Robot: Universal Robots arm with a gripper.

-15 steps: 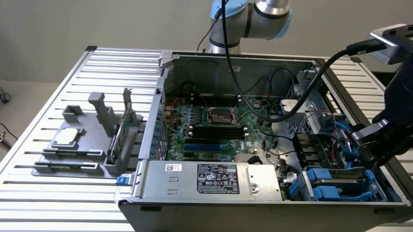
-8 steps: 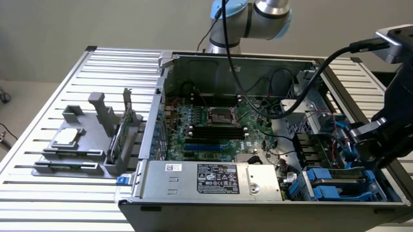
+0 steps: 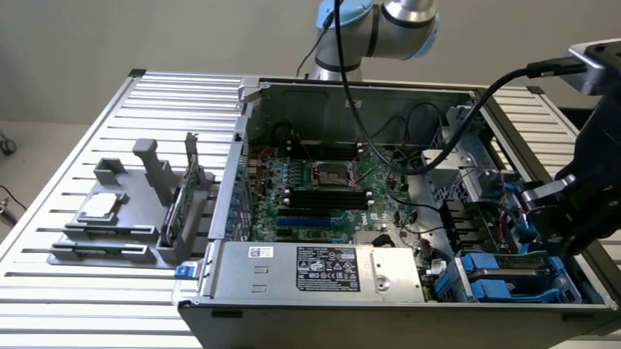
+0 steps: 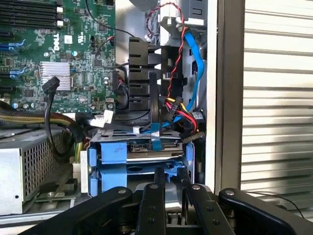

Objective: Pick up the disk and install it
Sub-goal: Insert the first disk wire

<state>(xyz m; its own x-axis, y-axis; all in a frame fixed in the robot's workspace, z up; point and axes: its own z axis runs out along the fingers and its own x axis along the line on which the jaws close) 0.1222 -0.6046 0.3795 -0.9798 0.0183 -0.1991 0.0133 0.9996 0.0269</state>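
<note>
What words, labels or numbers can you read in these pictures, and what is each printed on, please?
"DELL": white print on the green motherboard, turned sideways.
Black label on the power-supply box: too small to read.
White sticker beside it: unreadable.

Disk [image 4: 146,149] rails smooth blue plastic; claw [image 4: 171,177] matt black.

My gripper [image 3: 553,236] over the open computer case [image 3: 291,320]; disk [image 3: 511,263] in blue rails just below it.

Motherboard [image 4: 29,58] reads "DELL" (power-supply label [image 3: 325,267] print illegible).
</note>
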